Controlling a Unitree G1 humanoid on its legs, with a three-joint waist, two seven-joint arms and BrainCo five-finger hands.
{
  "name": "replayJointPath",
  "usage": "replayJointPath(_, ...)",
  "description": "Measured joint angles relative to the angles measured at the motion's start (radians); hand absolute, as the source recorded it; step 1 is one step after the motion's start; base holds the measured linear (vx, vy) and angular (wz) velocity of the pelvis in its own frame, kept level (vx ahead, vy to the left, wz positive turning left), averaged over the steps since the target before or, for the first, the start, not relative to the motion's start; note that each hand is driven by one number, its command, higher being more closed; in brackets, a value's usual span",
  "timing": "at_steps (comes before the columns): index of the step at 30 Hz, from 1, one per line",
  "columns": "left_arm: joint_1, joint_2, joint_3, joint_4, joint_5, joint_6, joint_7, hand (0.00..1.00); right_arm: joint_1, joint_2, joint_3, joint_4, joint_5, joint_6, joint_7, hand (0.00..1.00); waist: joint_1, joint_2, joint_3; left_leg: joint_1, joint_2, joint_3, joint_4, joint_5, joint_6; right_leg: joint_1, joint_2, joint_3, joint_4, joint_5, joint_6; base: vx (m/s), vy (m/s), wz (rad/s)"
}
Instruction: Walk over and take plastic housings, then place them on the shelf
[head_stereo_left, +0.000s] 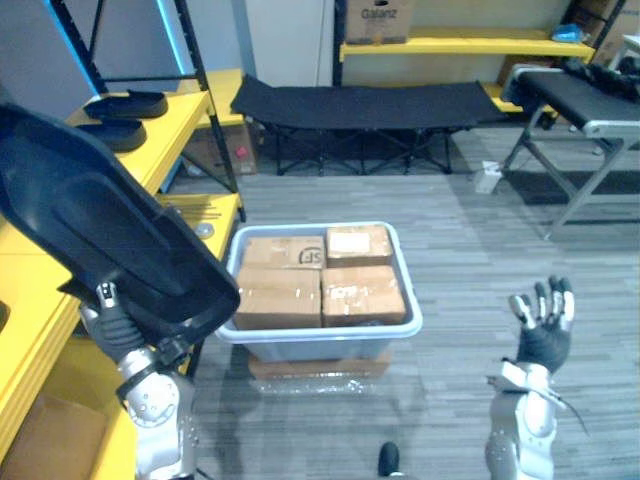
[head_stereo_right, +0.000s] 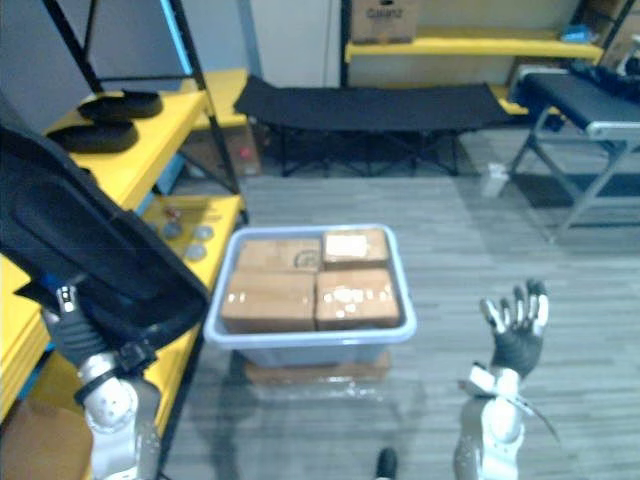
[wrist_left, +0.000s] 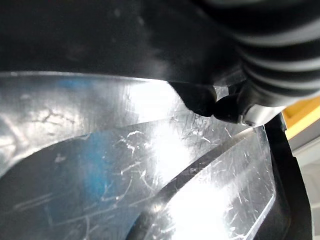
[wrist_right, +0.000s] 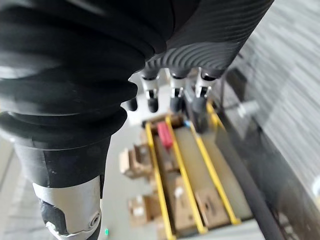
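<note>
1. Carrying a black housing up high on my left hand, close by the yellow shelf. The housing hides that hand, so I cannot tell how it grips.
2. My right hand is spread wide and empty, above the floor.
3. I think this is the carrying step. Next I need to lower the housing flat onto the shelf, near the two more housings.
</note>
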Motion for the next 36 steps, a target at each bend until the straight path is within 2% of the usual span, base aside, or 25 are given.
replayJointPath(3, 0.023, 0.006, 0.053, -0.038, 0.008, 0.001, 0.016, 1.00, -0.024, -0.005, 0.086, 0.000, 0.005, 0.029, 0.053, 0.00, 0.003, 0.003, -0.001, -0.002, 0.001, -0.025, -0.001, -0.004, 0.006, 0.019, -0.003, -0.030, 0.000, -0.024, 0.000, -0.03, -0.013, 0.20)
replayJointPath(7, 0.066, 0.015, 0.210, -0.050, 0.055, 0.004, 0.107, 1.00, -0.070, -0.009, 0.241, 0.014, -0.027, 0.069, 0.062, 0.00, 0.068, 0.010, -0.004, -0.040, 0.002, -0.096, 0.001, 0.003, 0.008, 0.034, -0.012, -0.120, 0.000, -0.033, -0.003, 0.02, -0.024, 0.53)
replayJointPath(9, 0.110, 0.013, 0.326, -0.050, 0.062, 0.003, 0.163, 1.00, -0.118, -0.012, 0.301, 0.062, -0.030, 0.087, 0.049, 0.00, 0.126, 0.016, -0.004, -0.055, -0.002, -0.186, -0.002, 0.018, -0.001, 0.078, -0.017, -0.210, 0.009, -0.033, 0.007, 0.11, -0.028, 1.03)
replayJointPath(10, 0.126, 0.011, 0.356, -0.050, 0.063, 0.003, 0.173, 1.00, -0.130, -0.014, 0.317, 0.072, -0.035, 0.094, 0.044, 0.00, 0.143, 0.017, -0.005, -0.055, -0.003, -0.208, -0.001, 0.019, -0.001, 0.095, -0.019, -0.234, 0.009, -0.037, 0.011, 0.15, -0.012, 1.09)
replayJointPath(11, 0.163, 0.008, 0.417, -0.050, 0.064, 0.003, 0.191, 1.00, -0.149, -0.020, 0.345, 0.080, -0.058, 0.106, 0.027, 0.00, 0.178, 0.017, -0.005, -0.055, -0.010, -0.253, 0.001, 0.020, -0.001, 0.122, -0.023, -0.278, 0.009, -0.042, 0.018, 0.10, 0.002, 0.86)
replayJointPath(13, 0.221, -0.009, 0.502, -0.051, 0.062, 0.001, 0.199, 1.00, -0.179, -0.018, 0.381, 0.094, -0.081, 0.109, 0.014, 0.00, 0.219, 0.015, -0.009, -0.068, -0.027, -0.318, 0.003, 0.023, 0.004, 0.160, -0.034, -0.349, 0.009, -0.045, 0.022, 0.11, 0.038, 1.12)
replayJointPath(14, 0.248, -0.030, 0.549, -0.052, 0.060, -0.003, 0.189, 1.00, -0.195, -0.017, 0.401, 0.110, -0.108, 0.111, -0.001, 0.00, 0.247, 0.009, -0.012, -0.079, -0.042, -0.364, 0.004, 0.027, 0.010, 0.181, -0.045, -0.389, 0.009, -0.047, 0.024, 0.08, 0.067, 1.15)
replayJointPath(15, 0.263, -0.041, 0.570, -0.055, 0.055, -0.006, 0.186, 1.00, -0.204, -0.017, 0.407, 0.121, -0.118, 0.112, -0.008, 0.00, 0.262, 0.005, -0.015, -0.084, -0.051, -0.384, 0.004, 0.028, 0.011, 0.187, -0.050, -0.403, 0.009, -0.048, 0.026, 0.08, 0.075, 1.05)
replayJointPath(17, 0.307, -0.096, 0.630, -0.071, 0.041, -0.039, 0.161, 1.00, -0.239, 0.005, 0.435, 0.153, -0.148, 0.113, -0.019, 0.00, 0.317, -0.009, -0.016, -0.088, -0.081, -0.433, 0.005, 0.030, 0.018, 0.222, -0.073, -0.438, 0.009, -0.064, 0.048, 0.07, 0.060, 0.74)
replayJointPath(19, 0.336, -0.129, 0.640, -0.087, 0.006, -0.066, 0.130, 1.00, -0.270, 0.007, 0.458, 0.161, -0.164, 0.113, -0.017, 0.00, 0.336, -0.016, -0.014, -0.093, -0.098, -0.458, 0.016, 0.025, 0.024, 0.242, -0.083, -0.459, 0.009, -0.080, 0.065, 0.03, 0.020, 0.47)
replayJointPath(20, 0.341, -0.150, 0.644, -0.095, -0.012, -0.080, 0.111, 1.00, -0.287, 0.007, 0.465, 0.161, -0.164, 0.113, -0.017, 0.00, 0.337, -0.022, -0.013, -0.098, -0.105, -0.468, 0.019, 0.024, 0.024, 0.247, -0.088, -0.459, 0.009, -0.097, 0.076, 0.00, -0.001, 0.34)
replayJointPath(22, 0.341, -0.182, 0.639, -0.108, -0.039, -0.085, 0.086, 1.00, -0.295, 0.005, 0.465, 0.161, -0.165, 0.113, -0.017, 0.00, 0.336, -0.021, -0.012, -0.106, -0.106, -0.477, 0.026, 0.019, 0.025, 0.247, -0.086, -0.466, 0.009, -0.107, 0.072, -0.03, -0.019, 0.16)
replayJointPath(25, 0.336, -0.186, 0.600, -0.118, -0.067, -0.097, 0.044, 1.00, -0.281, -0.007, 0.464, 0.157, -0.165, 0.132, -0.018, 0.00, 0.320, -0.024, -0.010, -0.131, -0.112, -0.494, 0.048, 0.012, 0.030, 0.267, -0.085, -0.506, 0.010, -0.126, 0.077, -0.02, -0.013, 0.32)
replayJointPath(28, 0.320, -0.170, 0.535, -0.175, -0.064, -0.096, -0.019, 1.00, -0.244, -0.026, 0.435, 0.123, -0.182, 0.143, -0.026, 0.00, 0.272, -0.033, -0.006, -0.231, -0.122, -0.487, 0.117, 0.026, 0.026, 0.286, -0.086, -0.612, 0.021, -0.130, 0.081, 0.06, 0.018, 0.99)
replayJointPath(29, 0.303, -0.144, 0.513, -0.189, -0.066, -0.095, -0.062, 1.00, -0.234, -0.043, 0.408, 0.134, -0.192, 0.153, -0.043, 0.00, 0.277, -0.035, 0.018, -0.248, -0.134, -0.498, 0.132, 0.038, 0.025, 0.303, -0.096, -0.652, 0.050, -0.129, 0.081, 0.06, 0.090, 1.21)
replayJointPath(31, 0.304, -0.120, 0.500, -0.190, -0.070, -0.088, -0.089, 1.00, -0.220, -0.043, 0.399, 0.141, -0.225, 0.153, -0.059, 0.00, 0.280, -0.030, 0.031, -0.250, -0.153, -0.524, 0.126, 0.047, 0.030, 0.308, -0.108, -0.648, 0.065, -0.133, 0.074, 0.06, 0.100, 0.69)
replayJointPath(33, 0.310, -0.118, 0.485, -0.188, -0.077, -0.082, -0.110, 1.00, -0.216, -0.040, 0.399, 0.146, -0.244, 0.152, -0.049, 0.00, 0.296, -0.023, 0.050, -0.247, -0.162, -0.523, 0.122, 0.057, 0.032, 0.308, -0.123, -0.646, 0.084, -0.133, 0.074, 0.04, 0.064, 0.22)
replayJointPath(36, 0.316, -0.116, 0.466, -0.188, -0.078, -0.094, -0.126, 1.00, -0.212, -0.041, 0.398, 0.146, -0.249, 0.148, 0.000, 0.00, 0.295, -0.012, 0.058, -0.248, -0.160, -0.518, 0.118, 0.058, 0.032, 0.309, -0.124, -0.639, 0.088, -0.134, 0.072, 0.00, 0.009, 0.01)
